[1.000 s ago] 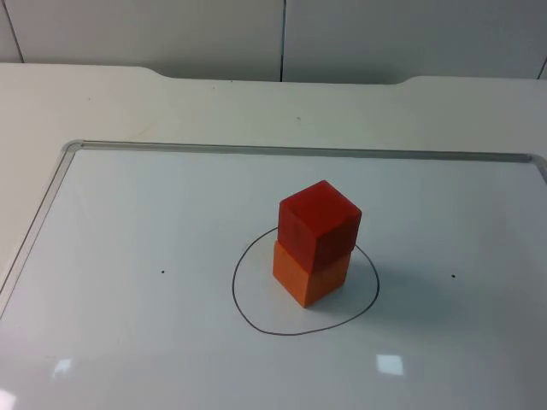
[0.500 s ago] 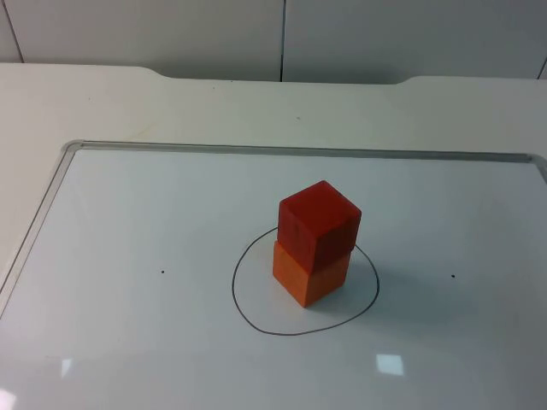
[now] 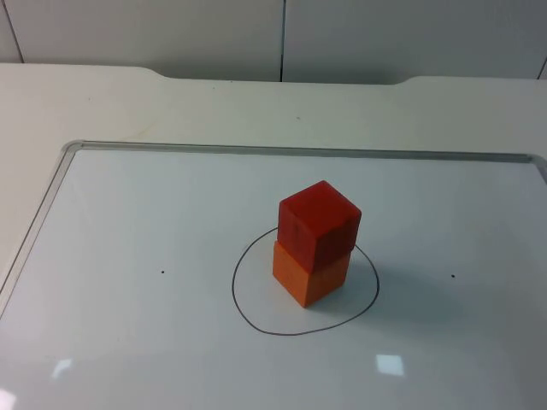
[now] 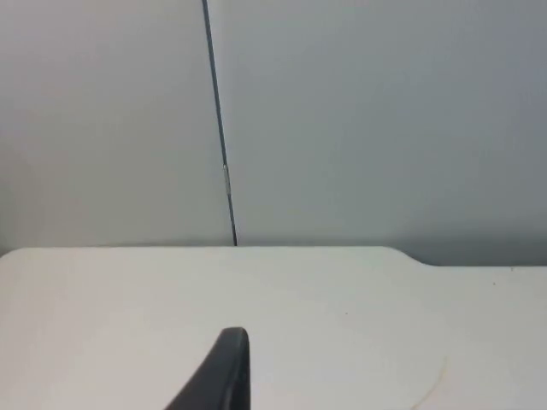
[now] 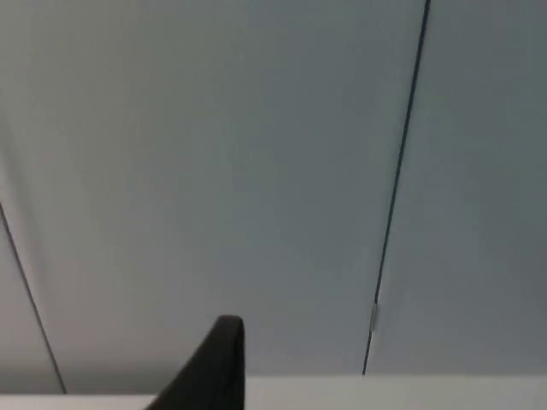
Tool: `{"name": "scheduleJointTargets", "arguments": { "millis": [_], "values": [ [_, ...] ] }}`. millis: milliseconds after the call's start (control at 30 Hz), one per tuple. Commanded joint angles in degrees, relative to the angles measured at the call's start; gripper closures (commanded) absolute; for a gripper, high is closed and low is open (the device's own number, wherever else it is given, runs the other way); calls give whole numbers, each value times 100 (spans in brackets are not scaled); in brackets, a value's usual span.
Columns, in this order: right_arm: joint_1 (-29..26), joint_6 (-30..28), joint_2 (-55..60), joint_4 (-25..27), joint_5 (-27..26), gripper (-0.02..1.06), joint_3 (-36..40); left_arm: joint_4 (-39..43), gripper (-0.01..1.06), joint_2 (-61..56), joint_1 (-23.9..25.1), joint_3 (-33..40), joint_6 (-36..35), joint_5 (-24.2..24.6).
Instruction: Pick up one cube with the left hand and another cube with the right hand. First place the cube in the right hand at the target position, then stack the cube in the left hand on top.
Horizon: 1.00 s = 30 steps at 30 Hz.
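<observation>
A red cube sits on top of an orange cube, turned slightly against it. The stack stands upright inside a hand-drawn black circle on the whiteboard, toward the circle's far side. Nothing touches the cubes. My left gripper is drawn back from the stack and faces the table's far edge and the grey wall. My right gripper is likewise away from the cubes, pointing at the wall. Both arms wait.
The whiteboard's metal frame runs along the left and far sides. Two small black dots mark the board on either side of the circle. The grey partition wall closes off the table behind.
</observation>
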Motion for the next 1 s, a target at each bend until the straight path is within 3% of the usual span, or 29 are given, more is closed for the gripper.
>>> {"name": "scheduleJointTargets", "arguments": {
  "millis": [0,67,167,267,400,500,700,867,967],
  "values": [
    [26,59,-49,-3,467,-1,34,-85,0,-116,18,30,141,189],
    [26,5,-172,11,747,-1,168,-85,0,-292,18,105,411,162],
    [26,5,-445,11,694,-1,463,-85,0,-537,18,330,609,-113],
    [26,30,-962,11,658,-1,1144,-60,0,-1031,18,931,623,-452],
    [26,125,-1565,11,760,-1,1824,-60,0,-1631,18,1625,629,-436],
    [26,224,-2407,11,1151,-1,2178,-96,0,-2667,18,2256,776,-126],
    [26,255,-3139,9,1562,-1,2219,-216,0,-3801,18,2515,792,343],
    [26,263,-3816,162,2183,-1,2219,-642,0,-4690,6,2558,1737,917],
    [26,263,-4435,172,2599,-1,2219,-1496,0,-4985,-49,2558,2203,1446]
  ]
}}
